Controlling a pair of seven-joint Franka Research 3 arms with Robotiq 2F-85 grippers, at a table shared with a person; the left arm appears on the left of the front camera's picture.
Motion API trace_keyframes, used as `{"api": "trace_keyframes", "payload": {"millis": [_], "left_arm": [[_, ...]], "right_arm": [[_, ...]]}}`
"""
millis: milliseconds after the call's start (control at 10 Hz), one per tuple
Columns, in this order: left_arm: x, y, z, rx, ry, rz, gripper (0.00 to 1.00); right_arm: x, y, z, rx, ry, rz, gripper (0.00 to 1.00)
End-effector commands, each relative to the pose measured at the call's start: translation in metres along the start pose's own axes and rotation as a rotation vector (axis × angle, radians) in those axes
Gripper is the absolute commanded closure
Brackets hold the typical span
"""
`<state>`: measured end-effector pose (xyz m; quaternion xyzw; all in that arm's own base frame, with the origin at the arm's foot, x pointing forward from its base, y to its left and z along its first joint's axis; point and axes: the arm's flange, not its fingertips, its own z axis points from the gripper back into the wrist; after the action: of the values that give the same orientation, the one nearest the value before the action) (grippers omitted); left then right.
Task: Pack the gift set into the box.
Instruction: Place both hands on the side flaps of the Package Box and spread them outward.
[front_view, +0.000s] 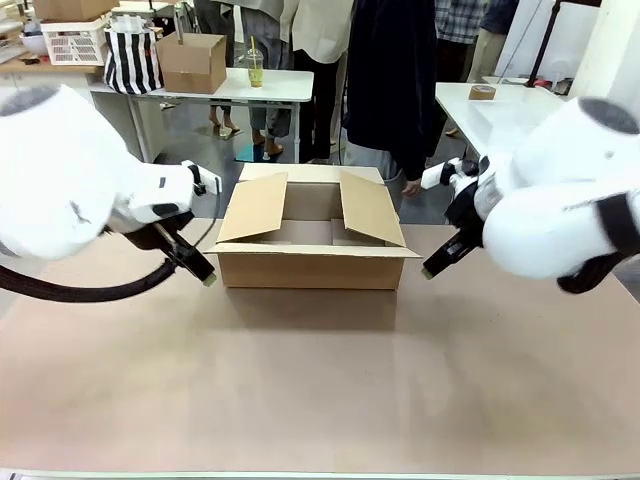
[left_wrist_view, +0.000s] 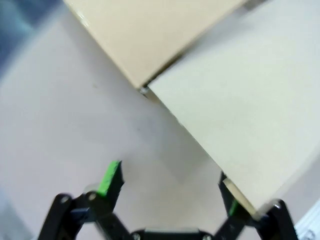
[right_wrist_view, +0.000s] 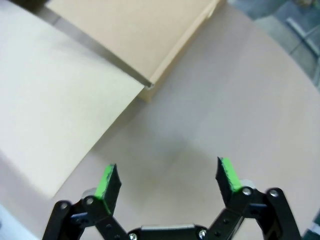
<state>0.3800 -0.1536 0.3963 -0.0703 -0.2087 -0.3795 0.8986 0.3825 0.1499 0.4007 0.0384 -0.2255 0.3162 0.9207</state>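
The box (front_view: 312, 250), a wide shallow brown carton, stands at the middle of the table's far half with its four flaps open. My left gripper (front_view: 205, 278) hangs low at the box's left front corner, and my right gripper (front_view: 430, 270) at its right front corner. In the left wrist view the gripper (left_wrist_view: 172, 187) is open over the tabletop, one finger (left_wrist_view: 235, 196) at the edge of the box's cardboard (left_wrist_view: 250, 100). In the right wrist view the gripper (right_wrist_view: 167, 177) is open and empty, just off the box (right_wrist_view: 60, 100). The gift set is out of view.
A person in dark clothes (front_view: 390, 80) stands right behind the box, one hand (front_view: 410, 187) hanging near its far right corner. A white table at the back holds a smaller carton (front_view: 190, 60), a striped bag (front_view: 132, 58) and a cup (front_view: 255, 68). The near tabletop (front_view: 320, 390) is bare.
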Motion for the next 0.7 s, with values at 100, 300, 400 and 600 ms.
{"api": "trace_keyframes", "payload": {"millis": [100,300,400,600], "left_arm": [[-0.063,0.004,0.100,-0.085,-0.372,0.021,0.00],[-0.064,0.007,0.115,0.067,-0.630,0.230,0.00],[-0.003,0.031,0.125,-0.067,-0.330,0.065,0.00],[-0.009,0.045,0.161,-0.044,-0.482,0.156,0.00]], "right_arm": [[-0.041,-0.017,0.087,0.215,-0.229,-0.111,0.00],[-0.001,-0.017,0.067,0.105,-0.113,-0.072,0.00],[-0.001,-0.017,0.067,0.105,-0.113,-0.072,0.00],[-0.006,-0.023,0.097,0.186,-0.199,-0.122,0.00]]}}
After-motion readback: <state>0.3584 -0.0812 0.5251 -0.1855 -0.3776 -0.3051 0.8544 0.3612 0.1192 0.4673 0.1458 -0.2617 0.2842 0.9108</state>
